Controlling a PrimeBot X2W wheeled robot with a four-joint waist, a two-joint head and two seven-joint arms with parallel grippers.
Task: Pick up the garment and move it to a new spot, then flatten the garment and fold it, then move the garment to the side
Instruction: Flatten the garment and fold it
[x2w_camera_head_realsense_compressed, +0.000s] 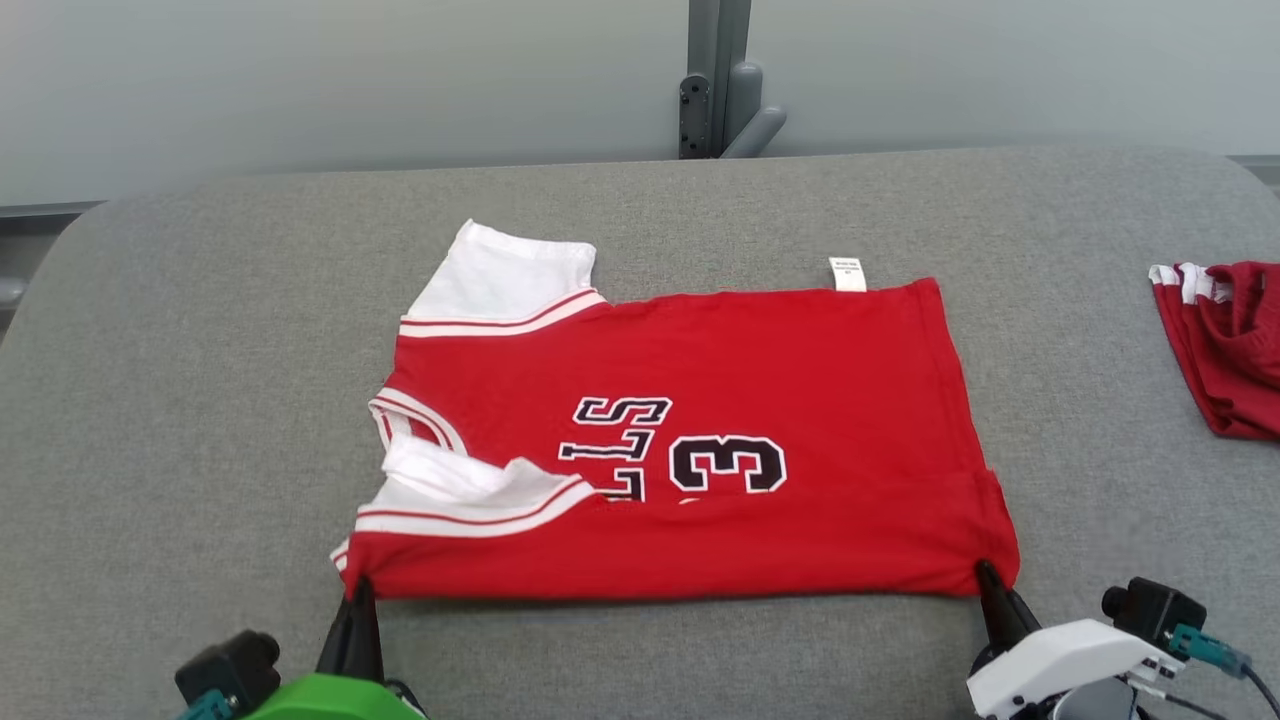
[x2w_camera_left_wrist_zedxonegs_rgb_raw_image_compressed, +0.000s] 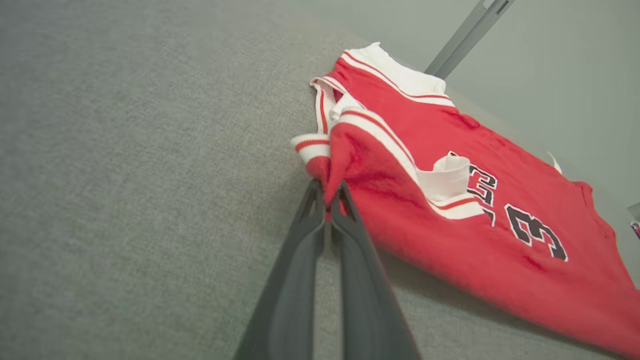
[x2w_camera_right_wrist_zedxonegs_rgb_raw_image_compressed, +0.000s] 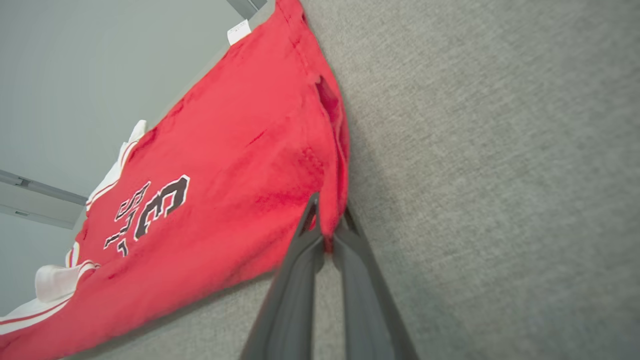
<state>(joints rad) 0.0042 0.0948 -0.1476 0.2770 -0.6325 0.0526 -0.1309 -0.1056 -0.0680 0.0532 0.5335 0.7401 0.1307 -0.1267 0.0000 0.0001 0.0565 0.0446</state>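
Note:
The garment (x2w_camera_head_realsense_compressed: 760, 400) is a red jersey with white sleeves, a black number 3 and letters, lying folded lengthwise on the grey padded table (x2w_camera_head_realsense_compressed: 200, 380). My left gripper (x2w_camera_head_realsense_compressed: 360, 588) is shut on its near left corner, by the sleeve trim. In the left wrist view the left gripper (x2w_camera_left_wrist_zedxonegs_rgb_raw_image_compressed: 327, 192) pinches the garment (x2w_camera_left_wrist_zedxonegs_rgb_raw_image_compressed: 450, 200) at its red edge. My right gripper (x2w_camera_head_realsense_compressed: 985, 575) is shut on the near right hem corner. The right wrist view shows the right gripper (x2w_camera_right_wrist_zedxonegs_rgb_raw_image_compressed: 327, 220) clamping a bunched bit of the garment (x2w_camera_right_wrist_zedxonegs_rgb_raw_image_compressed: 240, 175).
A second red and white cloth (x2w_camera_head_realsense_compressed: 1225, 340) lies bunched at the table's right edge. A grey post (x2w_camera_head_realsense_compressed: 720, 80) stands behind the table's far edge against a pale wall. Bare grey table surface surrounds the jersey on all sides.

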